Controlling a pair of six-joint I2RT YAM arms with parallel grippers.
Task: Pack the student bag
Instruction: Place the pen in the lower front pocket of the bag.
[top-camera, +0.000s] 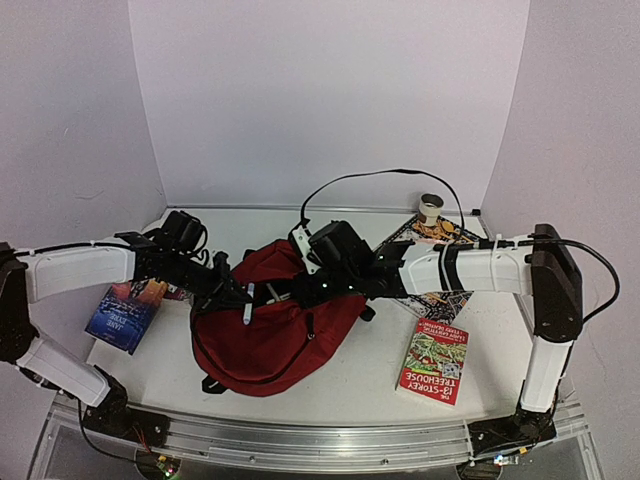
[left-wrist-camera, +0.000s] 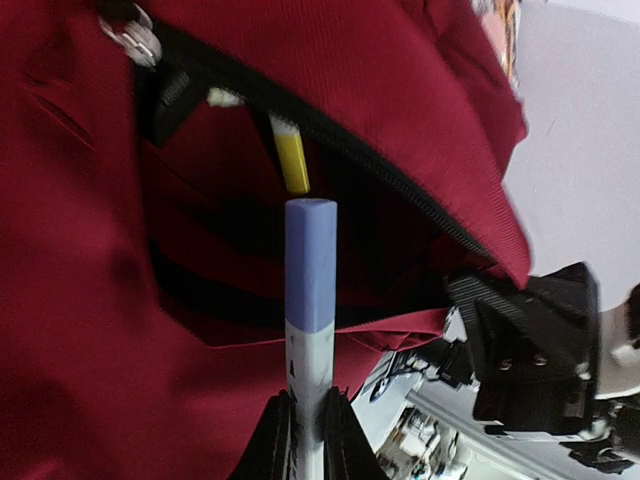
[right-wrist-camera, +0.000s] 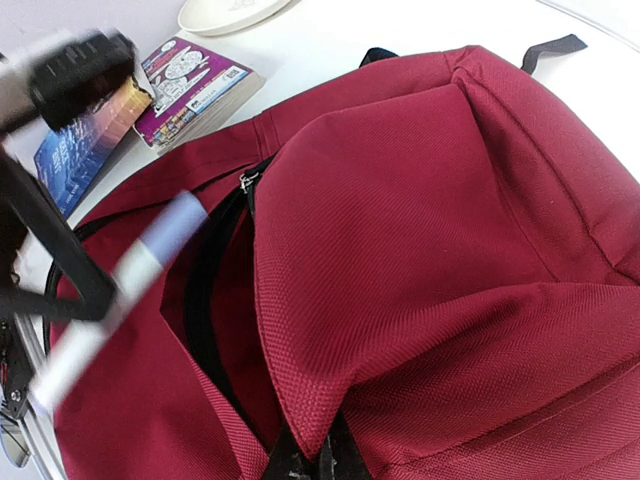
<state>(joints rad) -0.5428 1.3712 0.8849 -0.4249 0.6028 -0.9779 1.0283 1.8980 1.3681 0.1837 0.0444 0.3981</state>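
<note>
The student bag (top-camera: 270, 330) lies mid-surface (top-camera: 370, 375) between the arms, its zipper mouth held open by the right hand (right-wrist-camera: 318, 462), clenched on the fabric edge. The left hand (left-wrist-camera: 306, 428) grasps a marker (left-wrist-camera: 310, 290), long axis pointing cap-first at that opening, just short of it; a yellow pen-like item (left-wrist-camera: 292, 162) shows inside.

SURFACE: white table (top-camera: 340, 385) | CENTRE: dark red student bag (top-camera: 270, 335) lying on it | LEFT: blue book (top-camera: 122, 318) flat near the edge; second book (top-camera: 150, 291) just behind it | RIGHT FRONT: red-and-green book (top-camera: 435, 360) flat | RIGHT MIDDLE: black-and-white patterned book (top-camera: 442, 305) | RIGHT REAR: colourful book (top-camera: 437, 233) near the wall
</note>
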